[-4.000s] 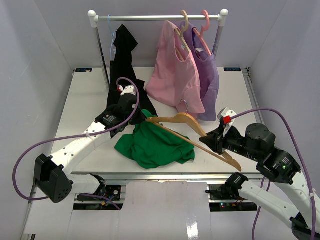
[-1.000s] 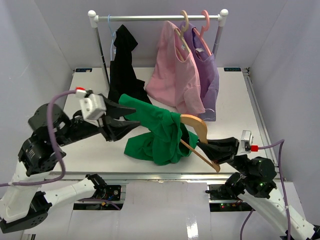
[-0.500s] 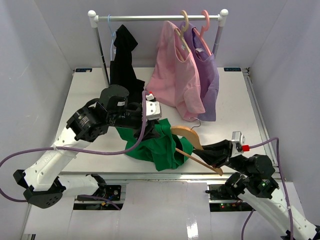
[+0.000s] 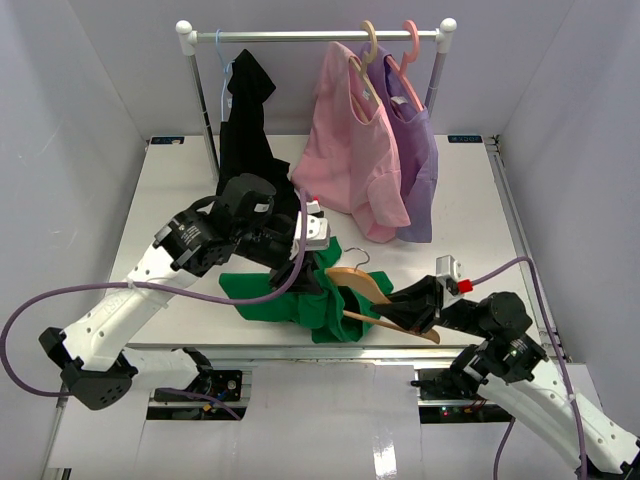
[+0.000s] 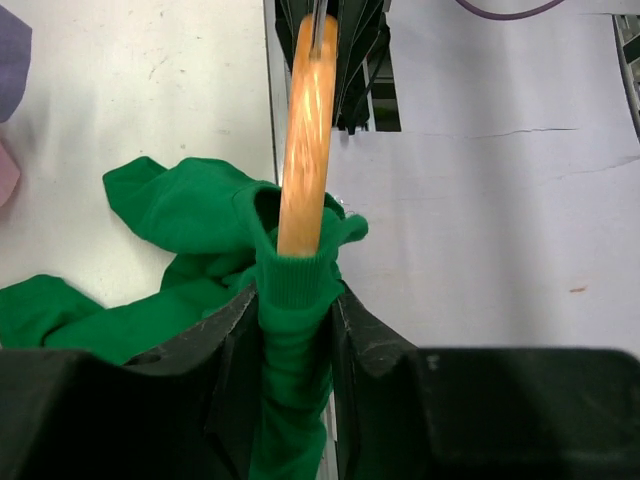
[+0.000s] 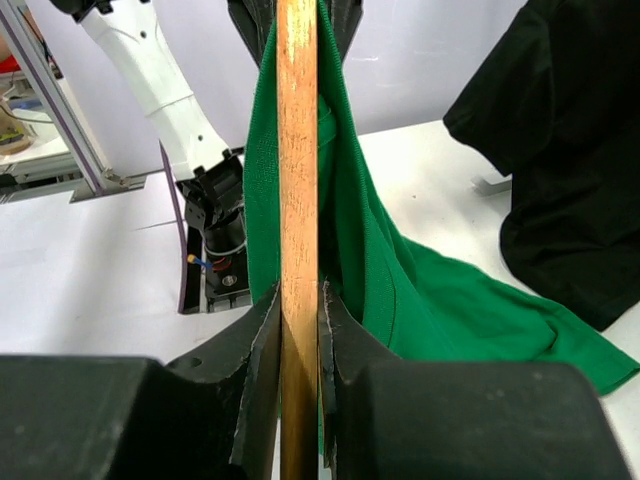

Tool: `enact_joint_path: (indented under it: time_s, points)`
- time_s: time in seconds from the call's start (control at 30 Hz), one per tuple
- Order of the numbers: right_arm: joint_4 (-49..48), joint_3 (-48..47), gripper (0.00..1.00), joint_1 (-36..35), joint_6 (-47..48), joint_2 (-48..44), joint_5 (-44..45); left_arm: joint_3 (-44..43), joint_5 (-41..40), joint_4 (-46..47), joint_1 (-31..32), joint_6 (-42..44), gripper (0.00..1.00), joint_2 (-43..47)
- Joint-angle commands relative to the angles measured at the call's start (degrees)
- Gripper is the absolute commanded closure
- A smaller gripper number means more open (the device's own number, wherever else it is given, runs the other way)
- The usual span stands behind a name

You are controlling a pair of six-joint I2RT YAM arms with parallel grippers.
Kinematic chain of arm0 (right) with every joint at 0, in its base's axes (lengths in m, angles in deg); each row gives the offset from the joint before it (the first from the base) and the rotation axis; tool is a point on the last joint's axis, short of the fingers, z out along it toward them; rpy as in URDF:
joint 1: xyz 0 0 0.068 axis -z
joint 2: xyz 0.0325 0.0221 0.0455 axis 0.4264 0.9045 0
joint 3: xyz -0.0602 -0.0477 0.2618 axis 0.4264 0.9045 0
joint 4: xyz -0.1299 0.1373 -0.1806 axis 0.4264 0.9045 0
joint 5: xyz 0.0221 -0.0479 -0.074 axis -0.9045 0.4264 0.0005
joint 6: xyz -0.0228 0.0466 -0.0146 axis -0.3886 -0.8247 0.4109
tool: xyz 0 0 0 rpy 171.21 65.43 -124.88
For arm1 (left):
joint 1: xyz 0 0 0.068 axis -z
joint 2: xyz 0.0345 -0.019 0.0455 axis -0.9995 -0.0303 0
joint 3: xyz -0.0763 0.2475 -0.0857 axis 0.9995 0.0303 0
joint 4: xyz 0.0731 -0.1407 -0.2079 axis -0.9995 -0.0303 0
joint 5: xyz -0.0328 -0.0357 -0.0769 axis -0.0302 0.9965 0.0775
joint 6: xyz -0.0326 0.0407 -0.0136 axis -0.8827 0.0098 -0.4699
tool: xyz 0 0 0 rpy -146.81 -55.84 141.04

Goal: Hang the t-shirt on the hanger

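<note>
The left gripper (image 5: 292,335) pinched a ribbed edge of the green t-shirt (image 5: 180,210). The cloth filled the gap between its fingers (image 5: 232,345) and touched both of them. Straight ahead of these fingers the wooden hanger (image 5: 305,130) came out of the same fold of cloth, so one end of it was inside the t-shirt. The rest of the t-shirt lay in a heap on the table (image 5: 150,80), to the left of this gripper in its own view. The right gripper (image 6: 298,330) was pressed together on the hanger, which ran straight forward between its two fingers. Beyond the fingers the t-shirt hung over the far part of the hanger and fell down to the table at the right. From above, the two grippers faced each other near the front edge of the table, with the hanger between them. Behind the left gripper stood a rack (image 4: 315,35) with a black garment (image 4: 245,120), a pink shirt (image 4: 345,150) and a purple shirt (image 4: 420,160).
</note>
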Motion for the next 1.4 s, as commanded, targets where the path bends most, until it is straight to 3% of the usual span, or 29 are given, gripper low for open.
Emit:
enact_joint_path:
  time_s: [0.0, 0.2, 0.23, 0.27, 0.3, 0.37, 0.5, 0.63, 0.77, 0.83, 0.9, 1.03, 1.1, 1.13, 1.17, 1.27, 1.37]
  points:
    - [-10.6, -4.6, 0.92, -0.1, 1.4, 3.4, 0.2, -0.7, 5.3, 1.3, 0.8, -2.0, 0.58, -1.3]
    - [-10.5, -3.6, 0.92, 0.0, 2.4, 3.3, 0.5, -1.4, 4.2, 1.0, 0.8, -2.2, 0.58, 0.2]
    - [-10.6, -3.3, 0.92, 0.0, 2.4, 3.1, 0.7, -1.2, 4.1, 1.0, 0.8, -1.9, 0.65, 0.7]
    - [-10.7, -3.1, 0.92, -0.1, 2.4, 3.0, 0.8, -1.1, 4.1, 1.0, 0.8, -1.2, 0.81, 1.2]
    - [-10.7, -3.1, 0.92, -0.1, 2.6, 2.9, 0.7, -0.9, 4.3, 1.1, 0.8, -1.1, 0.90, 1.7]
    - [-10.6, -3.0, 0.92, 0.0, 3.1, 3.2, 0.1, -0.5, 5.1, 1.2, 0.8, -1.0, 1.00, 2.5]
    - [-9.8, -3.6, 0.92, 0.0, 5.3, 5.2, -1.8, 0.0, 6.0, 3.4, 0.8, -3.7, 1.00, 3.3]
    - [-10.6, -4.9, 0.92, -0.1, 5.5, 9.0, -3.9, 0.9, 3.9, 2.1, 0.8, -5.7, 0.86, 2.7]
    - [-12.2, -5.9, 0.92, -0.1, 5.2, 11.0, -4.9, 1.4, 4.1, 0.9, 0.8, -5.6, 0.84, 0.7]
    - [-12.0, -6.8, 0.92, -0.1, 5.6, 11.8, -5.0, 1.3, 4.1, 1.0, 0.8, -5.7, 0.86, 0.5]
    - [-10.8, -8.1, 0.92, -0.1, 6.5, 12.5, -4.9, 1.2, 4.5, 0.8, 0.7, -5.6, 0.97, 0.4]
    - [-8.1, -10.0, 0.92, -0.1, 7.6, 14.5, -4.3, 1.6, 3.0, 1.8, 0.8, -7.9, 1.00, 0.4]
    - [-5.0, -10.9, 0.87, 0.0, 7.8, 15.0, 0.4, 3.6, -4.6, 5.4, 0.8, -12.5, 1.00, 1.9]
    - [-3.9, -11.5, 0.79, -0.1, 7.6, 15.1, 2.9, 4.5, -8.0, 6.7, 0.8, -14.3, 1.00, 2.9]
    - [-2.2, -11.7, 0.64, -0.1, 7.1, 15.0, 6.1, 6.1, -13.6, 8.4, 0.8, -16.9, 1.00, 4.6]
    - [0.6, -13.2, 0.48, 0.0, 5.2, 14.5, 19.9, 10.0, -21.3, 11.7, 0.7, -20.8, 1.00, 8.4]
    - [3.1, -16.0, 0.40, 0.1, 4.4, 15.1, 28.1, 13.3, -26.0, 14.9, 0.7, -24.5, 1.00, 12.5]
